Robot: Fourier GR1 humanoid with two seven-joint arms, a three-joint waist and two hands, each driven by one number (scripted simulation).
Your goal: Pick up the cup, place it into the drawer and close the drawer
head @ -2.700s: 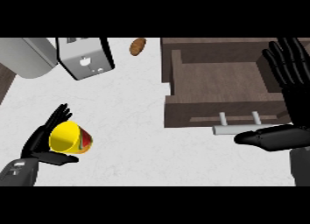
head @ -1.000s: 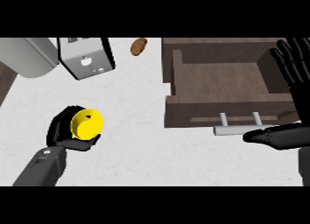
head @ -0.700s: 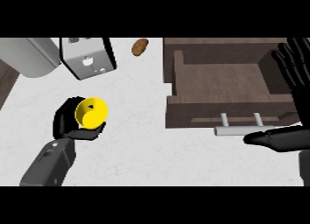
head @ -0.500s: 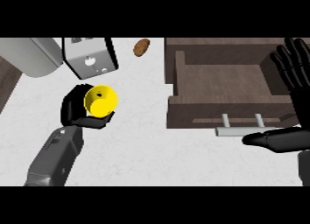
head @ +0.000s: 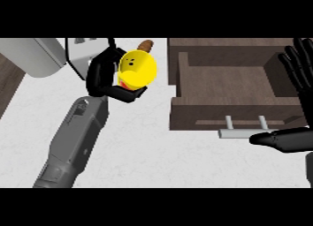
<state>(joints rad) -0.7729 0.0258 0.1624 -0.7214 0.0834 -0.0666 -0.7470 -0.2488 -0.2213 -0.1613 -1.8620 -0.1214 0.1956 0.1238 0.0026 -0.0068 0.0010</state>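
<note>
Raised and carried toward the drawer (head: 224,88) since the earlier frames, the left hand (head: 105,77) curls round the cup (head: 137,70), a smooth yellow vessel held above the pale speckled counter (head: 152,154). Drawer of dark wood, open, with a metal handle (head: 245,128); right hand (head: 308,66) open, fingers straight, at the view's right edge.

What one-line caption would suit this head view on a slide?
Left hand holds a yellow cup beside the open drawer; right hand rests open.
</note>
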